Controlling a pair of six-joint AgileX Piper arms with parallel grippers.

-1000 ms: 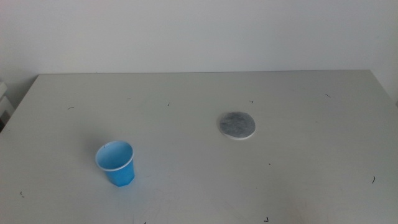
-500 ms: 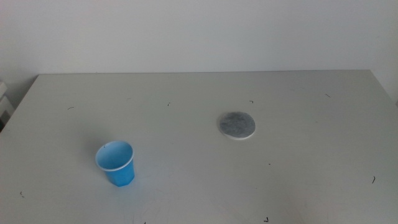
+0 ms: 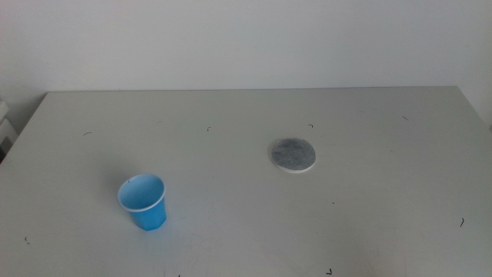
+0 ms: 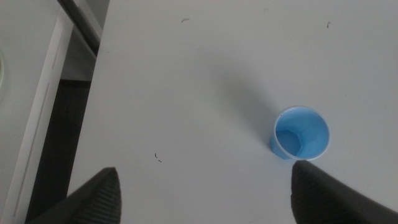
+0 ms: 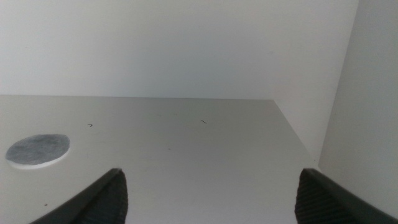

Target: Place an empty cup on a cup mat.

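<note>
The blue cup [image 3: 143, 202] stands upright and empty on the front left of the table. It also shows in the left wrist view [image 4: 301, 134]. The grey speckled cup mat [image 3: 293, 155] lies flat right of the table's middle, well apart from the cup; the right wrist view shows it too [image 5: 38, 150]. Neither arm shows in the middle view. My left gripper [image 4: 205, 193] is open, high above the table near its left edge, away from the cup. My right gripper [image 5: 211, 193] is open above the table's right side, away from the mat.
The table's left edge [image 4: 93, 74] with a dark gap and a white frame beside it shows in the left wrist view. The table's right edge and a white wall [image 5: 360, 112] show in the right wrist view. Small dark specks dot the tabletop.
</note>
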